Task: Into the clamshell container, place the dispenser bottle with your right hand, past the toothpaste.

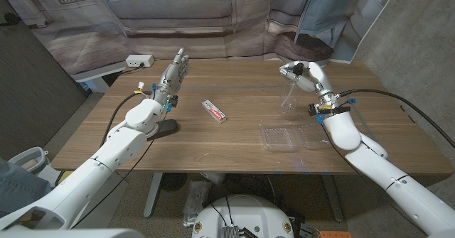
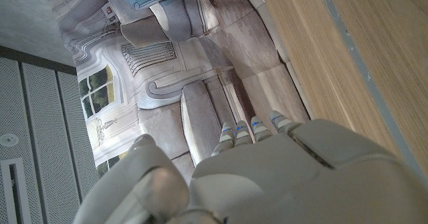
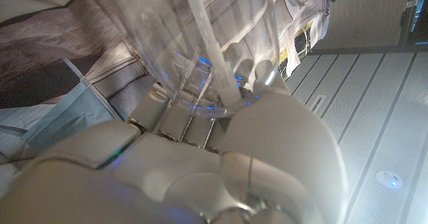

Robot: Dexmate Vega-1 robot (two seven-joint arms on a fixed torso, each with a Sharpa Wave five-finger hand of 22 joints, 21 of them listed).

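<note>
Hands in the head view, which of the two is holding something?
The right hand: its fingers grip the clear dispenser bottle, lifted above the table beyond the clamshell container. The left hand holds nothing, fingers extended.

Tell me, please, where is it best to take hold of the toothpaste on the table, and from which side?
Grip the toothpaste across its narrow middle, coming from above. It lies flat on the table, slanted, with free wood on both long sides, so fingers can probably close across its width.
</note>
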